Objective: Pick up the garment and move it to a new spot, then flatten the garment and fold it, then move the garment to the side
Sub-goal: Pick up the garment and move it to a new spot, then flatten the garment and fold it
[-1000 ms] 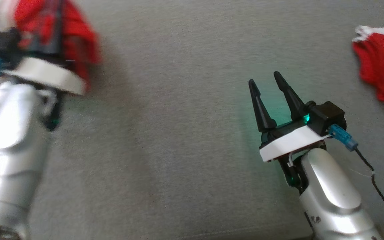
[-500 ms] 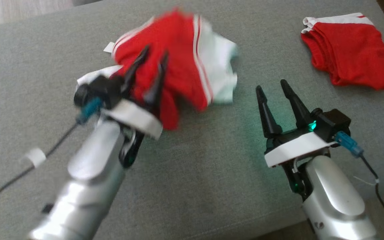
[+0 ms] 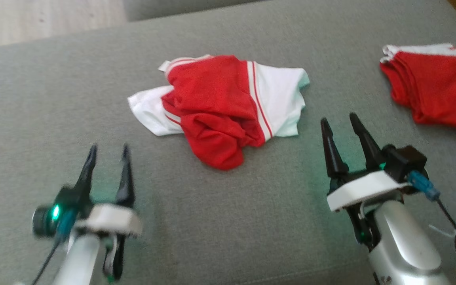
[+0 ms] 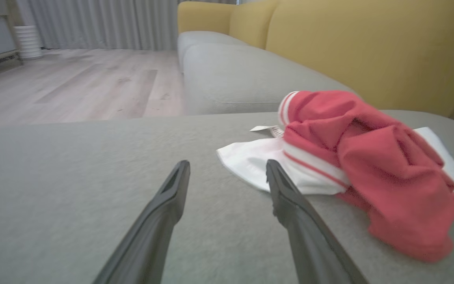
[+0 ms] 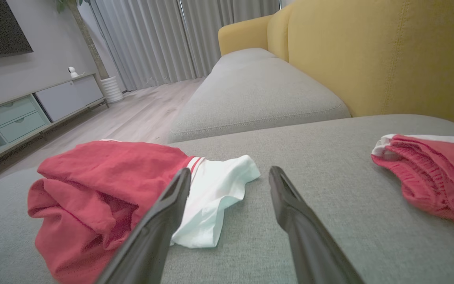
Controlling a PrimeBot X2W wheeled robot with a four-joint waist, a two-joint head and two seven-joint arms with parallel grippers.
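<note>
Support: grey fabric seat cushion (image 3: 220, 221), woven texture, with a seam along its near edge. Two items lie directly on it.
1. A red-and-white garment (image 3: 220, 107), crumpled, around mid-cushion. The red part is bunched on top, and white panels with red stripes spread out to the left and right.
2. A folded red garment (image 3: 434, 87) with a white band on its far edge, toward the cushion's right side and well apart from item 1.
</note>
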